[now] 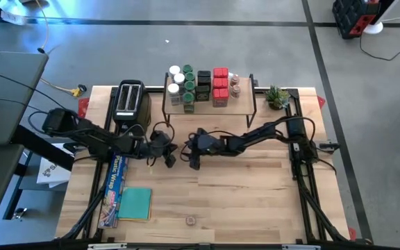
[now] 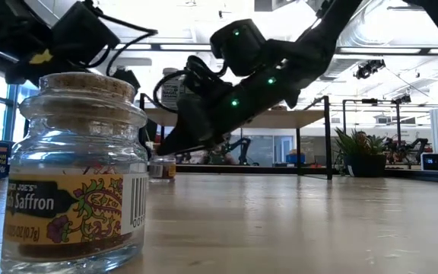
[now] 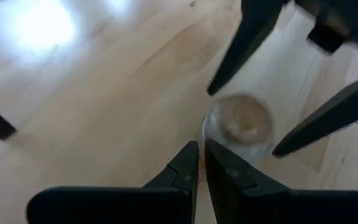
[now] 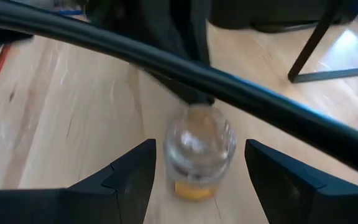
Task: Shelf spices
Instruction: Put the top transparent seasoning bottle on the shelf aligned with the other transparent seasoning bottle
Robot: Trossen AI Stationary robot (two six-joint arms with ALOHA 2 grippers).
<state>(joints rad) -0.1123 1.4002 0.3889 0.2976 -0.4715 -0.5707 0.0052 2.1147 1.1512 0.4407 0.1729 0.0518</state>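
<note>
- Near the middle of the desk, a shade toward 9 o'clock in the high view, a small clear jar [image 3: 240,123] with a brown top stood upright on the bare wood, between the two arms.
- The right tool [image 4: 199,152] was spread wide and straddled the jar, with a finger at either side and neither seeming to touch the glass. If it closed off-centre, one finger would likely land first and skid or tip the jar.
- The left tool [image 3: 201,152] was pressed together with nothing between its fingers, its tips just beside the jar. Any forward creep could knock the jar over or push it out from between the right fingers.
- The two tools were crowded closely over one small thing, so a collision between fingers looked a real risk.
- The jar was round and smooth, so a light pinch might let it slip on the way up.
- The shelf [image 1: 210,105] at 12 o'clock was already packed with spices [image 1: 201,85]. A careless set-down there could topple its neighbours.
- Another small jar [image 2: 74,167], corked, waited at the 6 o'clock edge and could easily be swept off.
</note>
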